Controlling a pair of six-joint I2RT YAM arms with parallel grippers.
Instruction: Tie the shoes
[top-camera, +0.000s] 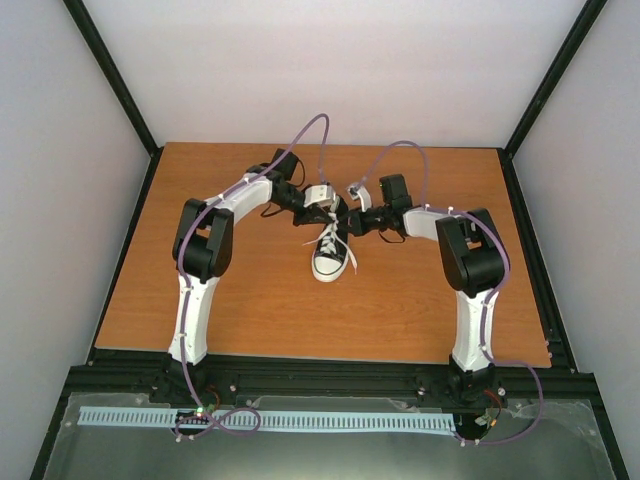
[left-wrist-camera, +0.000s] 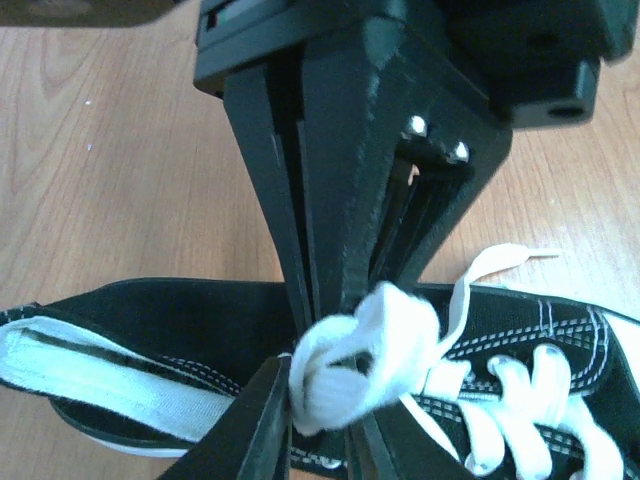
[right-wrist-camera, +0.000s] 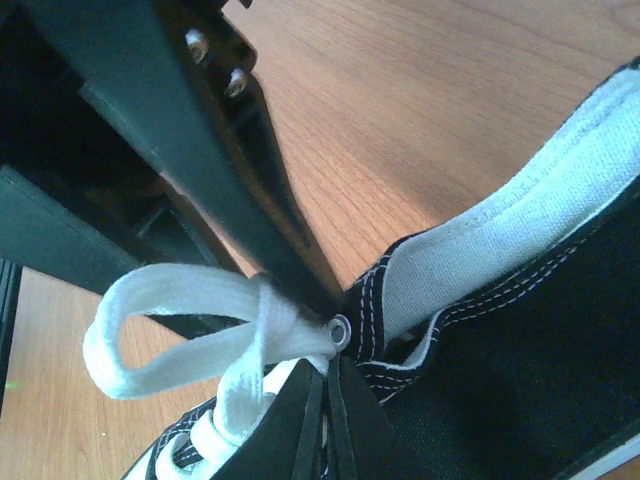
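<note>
**user1:** Sneaker sits upright near the middle of the wooden table, toe pointing at the near edge and heel toward the far side.

**user2:** ok, and what are the grippers doing?

**user1:** They meet over the top of the lacing, pretty much tip to tip. The left gripper is pinched narrow on a bunched-up wad of the laces, just above the shoe opening. The right gripper is squeezed almost flat too, with its tips right at the top eyelet. It has lace clamped there, and a loop sticks out to one side.

**user2:** any lace hanging loose?

**user1:** yeah, one lace end trails off over the side of the shoe toward the wood. The lower rows lie flat across the front.
</note>
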